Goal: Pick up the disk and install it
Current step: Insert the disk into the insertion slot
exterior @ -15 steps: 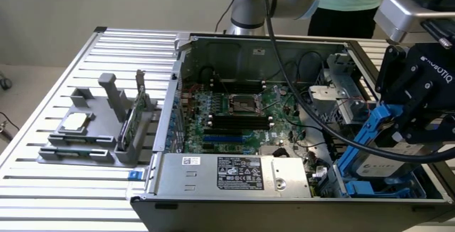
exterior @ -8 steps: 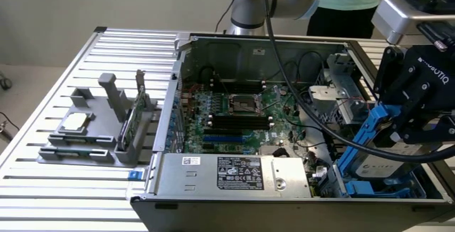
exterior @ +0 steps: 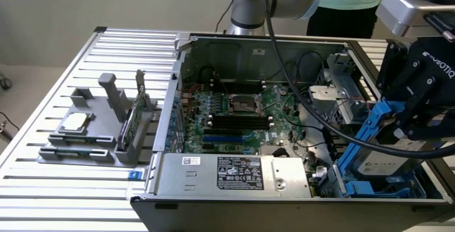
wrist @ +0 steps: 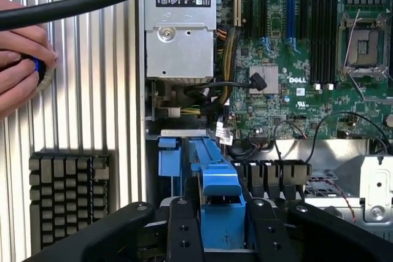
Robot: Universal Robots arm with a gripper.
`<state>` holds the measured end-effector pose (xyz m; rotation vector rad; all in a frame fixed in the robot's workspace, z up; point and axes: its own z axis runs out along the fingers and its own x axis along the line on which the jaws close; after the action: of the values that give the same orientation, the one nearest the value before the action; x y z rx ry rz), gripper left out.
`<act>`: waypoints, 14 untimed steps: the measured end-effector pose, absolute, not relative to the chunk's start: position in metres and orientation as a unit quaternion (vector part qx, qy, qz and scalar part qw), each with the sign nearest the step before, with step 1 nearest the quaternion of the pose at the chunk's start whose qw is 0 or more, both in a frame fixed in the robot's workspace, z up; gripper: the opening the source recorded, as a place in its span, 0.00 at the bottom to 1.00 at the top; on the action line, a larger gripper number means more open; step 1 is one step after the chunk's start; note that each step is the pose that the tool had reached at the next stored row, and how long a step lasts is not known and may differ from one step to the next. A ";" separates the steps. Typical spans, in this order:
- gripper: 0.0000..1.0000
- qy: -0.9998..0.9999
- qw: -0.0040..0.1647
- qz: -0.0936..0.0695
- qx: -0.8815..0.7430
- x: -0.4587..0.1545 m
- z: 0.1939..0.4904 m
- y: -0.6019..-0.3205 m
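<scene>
End effector in closed grasp

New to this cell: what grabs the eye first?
The open computer case sits mid-table with its green motherboard exposed. At the exterior view's right, the black gripper holds the blue-railed disk, tilted, at the case's corner.
</scene>
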<state>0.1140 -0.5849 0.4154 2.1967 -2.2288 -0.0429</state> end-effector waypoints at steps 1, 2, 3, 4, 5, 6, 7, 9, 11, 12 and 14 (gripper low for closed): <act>0.33 -0.712 0.006 -0.014 0.702 0.114 0.416 -0.585; 0.33 -0.712 0.006 -0.014 0.702 0.114 0.416 -0.585; 0.33 -0.712 0.006 -0.014 0.702 0.114 0.417 -0.585; 0.33 -0.712 0.007 -0.013 0.702 0.114 0.418 -0.585; 0.33 -0.712 0.007 -0.013 0.702 0.114 0.419 -0.584; 0.33 -0.712 0.008 -0.013 0.702 0.114 0.420 -0.585; 0.33 -0.712 0.008 -0.012 0.702 0.114 0.420 -0.585; 0.33 -0.711 0.009 -0.012 0.703 0.114 0.422 -0.585; 0.33 -0.711 0.010 -0.011 0.703 0.114 0.424 -0.585; 0.33 -0.711 0.011 -0.011 0.703 0.114 0.425 -0.585; 0.33 -0.711 0.012 -0.011 0.704 0.114 0.426 -0.585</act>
<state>0.1140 -0.5846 0.4265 2.1936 -2.2154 -0.0349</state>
